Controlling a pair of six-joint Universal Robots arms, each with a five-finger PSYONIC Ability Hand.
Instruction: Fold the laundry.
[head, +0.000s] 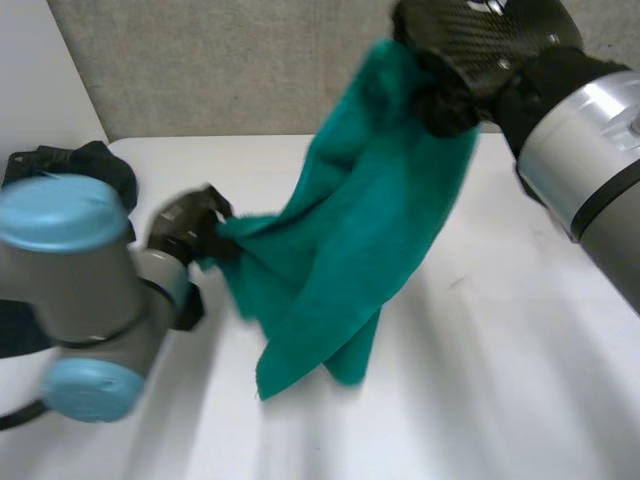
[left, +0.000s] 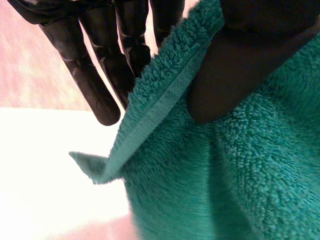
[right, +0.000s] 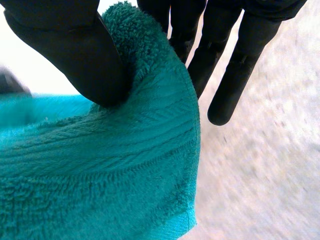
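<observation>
Green towel (head: 350, 250) hangs over the white table (head: 520, 380), stretched betw. both hands. L hand (head: 185, 235) pinches its hemmed edge near a corner, thumb vs fingers; R hand (head: 470, 55), raised higher, pinches the top edge likewise. Dark clothes (head: 70, 165) lie at the table's far left.

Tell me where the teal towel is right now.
In the head view the teal towel hangs mid-frame over the white table, its top pinched in the right hand and a side edge pinched by the left hand.
</observation>
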